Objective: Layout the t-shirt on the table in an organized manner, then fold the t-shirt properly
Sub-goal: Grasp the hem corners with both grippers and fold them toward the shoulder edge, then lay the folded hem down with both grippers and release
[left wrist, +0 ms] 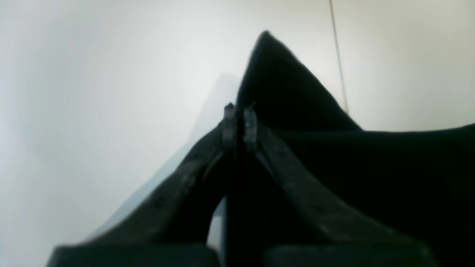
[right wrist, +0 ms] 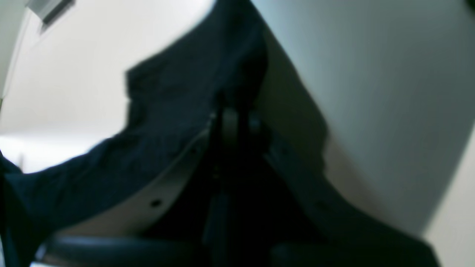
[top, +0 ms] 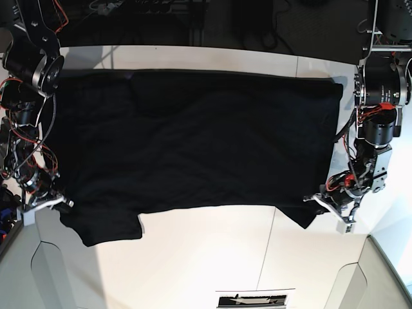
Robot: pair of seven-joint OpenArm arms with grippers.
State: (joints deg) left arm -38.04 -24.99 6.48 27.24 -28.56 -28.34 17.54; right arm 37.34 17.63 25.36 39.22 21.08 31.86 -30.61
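Currently the t-shirt (top: 193,141) is spread wide across the table (top: 206,257), its near corners drawn out to either side. The left gripper (left wrist: 239,124) is clamped on a peak of black cloth, which rises just beyond its fingertips. The right gripper (right wrist: 232,126) is likewise closed on the fabric, with folds draped to its left. Only a thin edge appears to be pinched on each side, so a corner could be lost if the arms are pulled unevenly, and the hem would be bunched.
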